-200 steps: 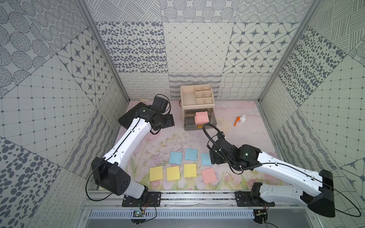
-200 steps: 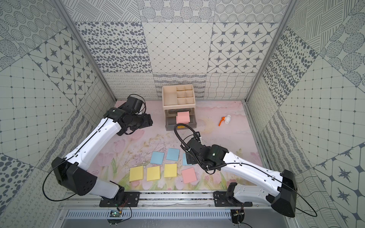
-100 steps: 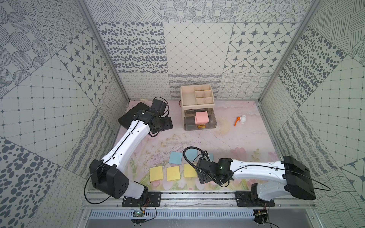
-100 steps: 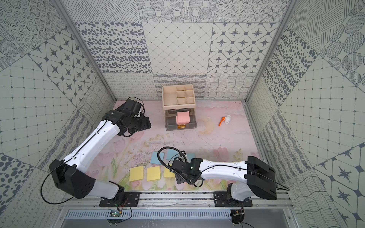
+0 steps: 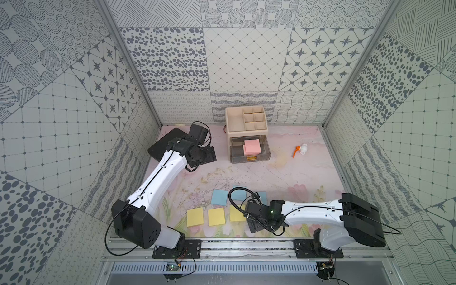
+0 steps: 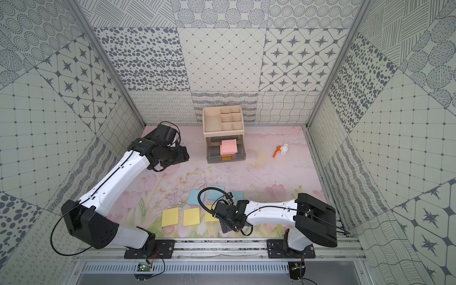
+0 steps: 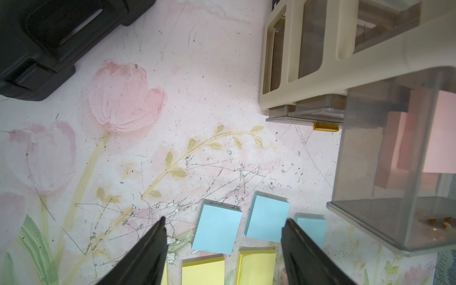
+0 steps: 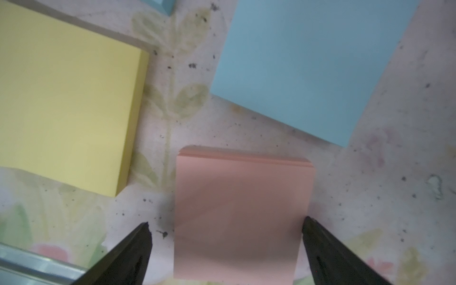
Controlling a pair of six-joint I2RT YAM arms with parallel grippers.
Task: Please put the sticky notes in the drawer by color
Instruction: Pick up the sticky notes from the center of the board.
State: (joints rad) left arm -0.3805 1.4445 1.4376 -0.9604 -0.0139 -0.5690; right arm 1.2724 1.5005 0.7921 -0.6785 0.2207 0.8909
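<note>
On the floral mat [image 8: 370, 197], the right tool [image 8: 227, 220] straddles a pink pad [image 8: 241, 197], spread wide; left tool [image 7: 225, 219] gapes empty.

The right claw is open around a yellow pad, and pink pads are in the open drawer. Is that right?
Not quite. The right gripper is open around a pink pad, not a yellow one, as the right wrist view shows; a yellow pad lies beside it. The open drawer does hold pink pads.
</note>
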